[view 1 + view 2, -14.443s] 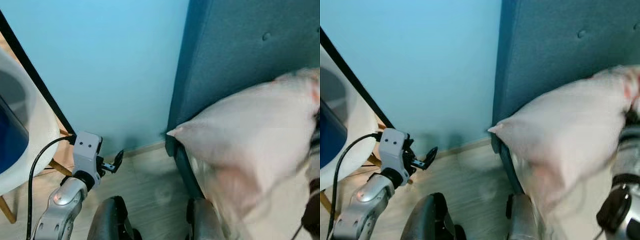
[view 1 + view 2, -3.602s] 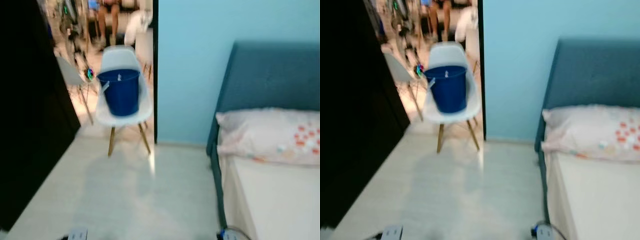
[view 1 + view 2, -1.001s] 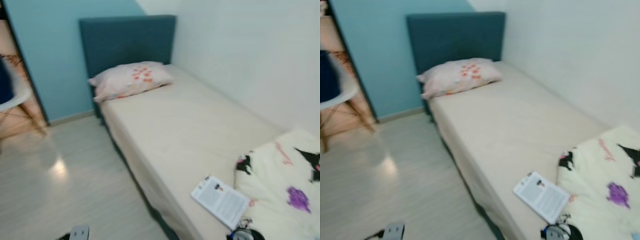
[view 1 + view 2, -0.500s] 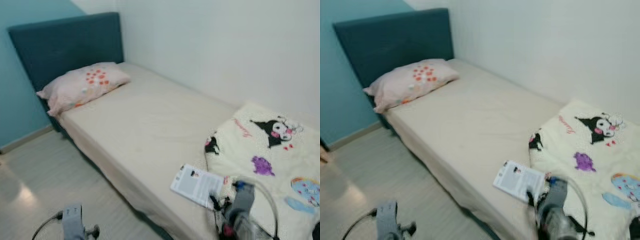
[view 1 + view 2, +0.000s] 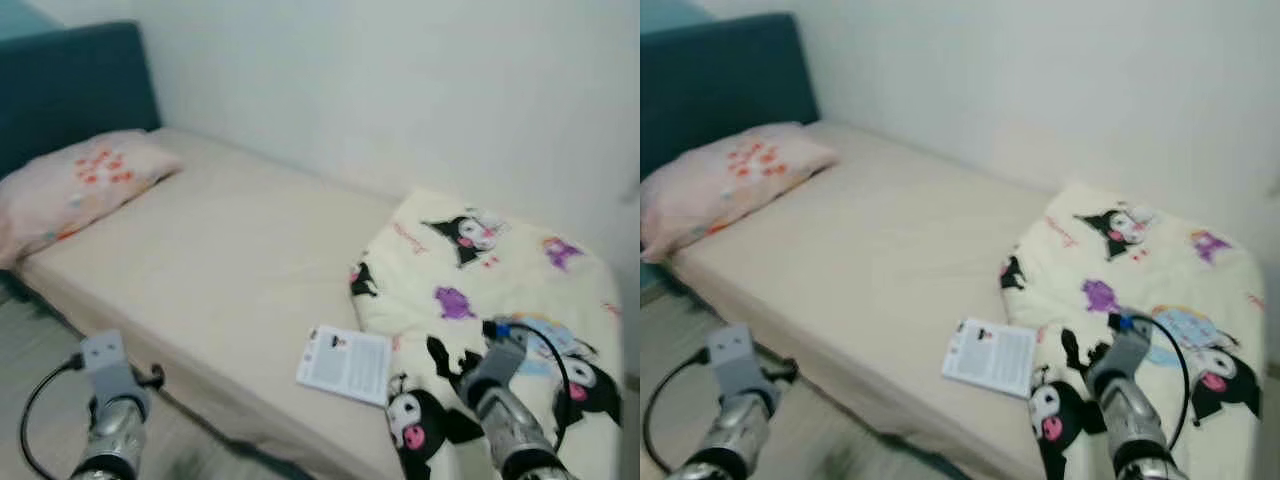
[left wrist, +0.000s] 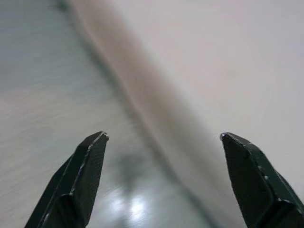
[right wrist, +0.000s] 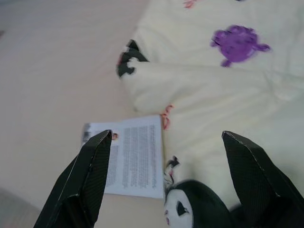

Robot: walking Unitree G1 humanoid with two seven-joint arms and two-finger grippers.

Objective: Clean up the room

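Observation:
A folded cream blanket (image 5: 500,270) printed with black and purple cartoon figures lies at the foot of the bed. A white printed booklet (image 5: 346,363) lies on the cream sheet (image 5: 230,260) by the blanket's edge. My right gripper (image 7: 166,135) is open and hovers over the blanket's near fold and the booklet (image 7: 128,156); from the head it shows at the blanket's front edge (image 5: 452,362). My left gripper (image 6: 164,137) is open and empty, hanging low beside the bed's side edge (image 5: 150,377). A pink pillow (image 5: 75,180) rests at the head end.
The teal headboard (image 5: 70,80) stands at the far left, and a white wall (image 5: 400,90) runs along the bed's far side. Pale wooden floor (image 5: 25,350) lies on my left, below the mattress edge.
The view has swung right along the bed, so pillow and headboard sit further left. Both arms have risen higher into view, the right one now over the blanket's edge.

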